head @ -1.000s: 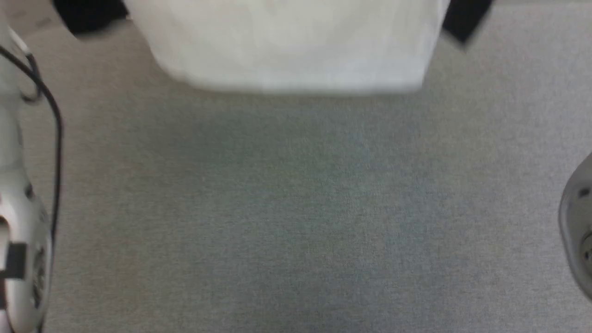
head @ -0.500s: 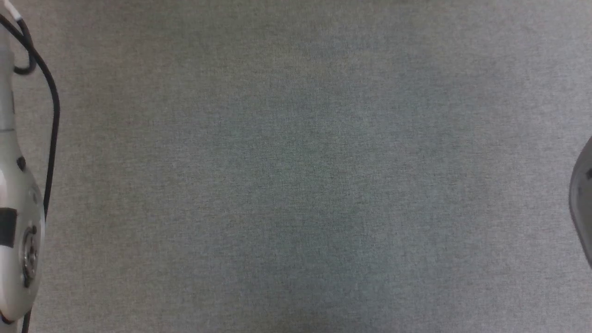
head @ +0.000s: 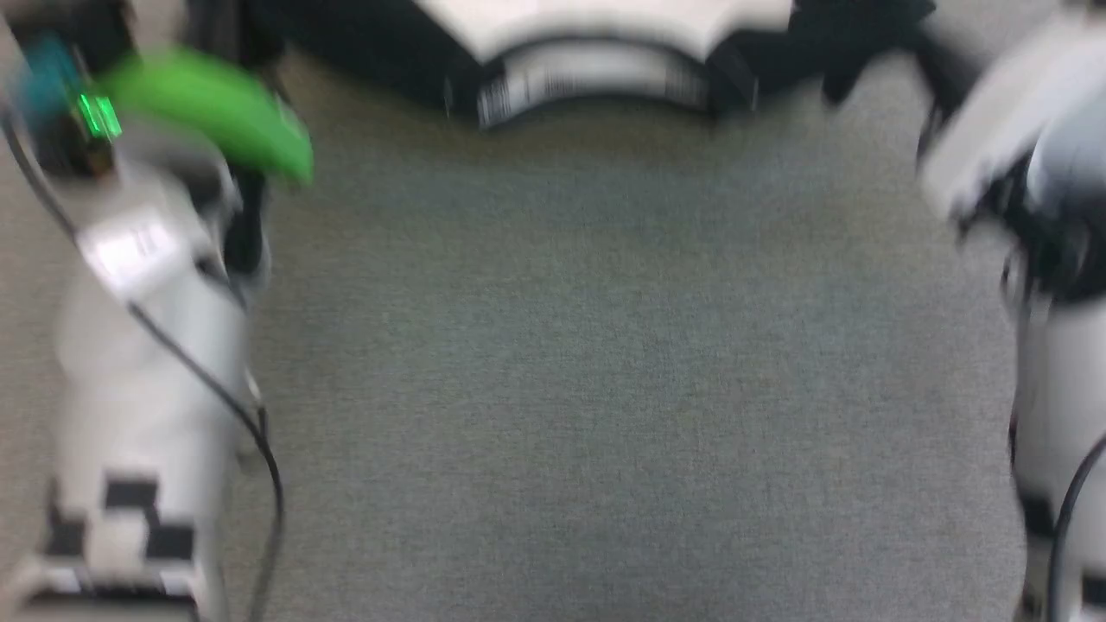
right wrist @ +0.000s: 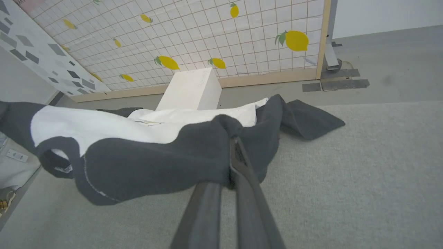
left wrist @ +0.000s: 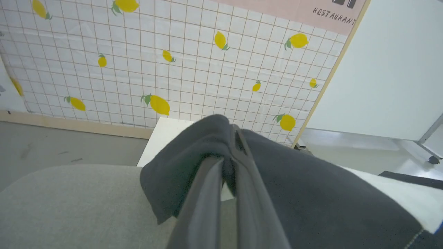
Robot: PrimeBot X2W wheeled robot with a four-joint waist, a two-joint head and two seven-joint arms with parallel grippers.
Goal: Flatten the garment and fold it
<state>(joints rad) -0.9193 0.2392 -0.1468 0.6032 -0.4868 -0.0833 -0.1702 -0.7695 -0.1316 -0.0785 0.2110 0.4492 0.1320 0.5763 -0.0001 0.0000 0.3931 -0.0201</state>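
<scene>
White-bodied with black sleeves and collar, the garment [right wrist: 104, 124] sags over the grey desk [right wrist: 346, 173], black fabric clenched in both the left end effector [left wrist: 230, 154] and the right end effector [right wrist: 233, 147], while the blurred head view cuts it off at the top edge and leaves its band lettering unreadable.

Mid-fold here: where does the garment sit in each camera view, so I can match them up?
Head view: the garment shows blurred along the top edge, centre.
Left wrist view: the garment drapes dark from the left gripper, centre to lower right.
Right wrist view: the garment spans left and middle, pinched in the right gripper.
Shared landmark: the grey surface under it.
</scene>
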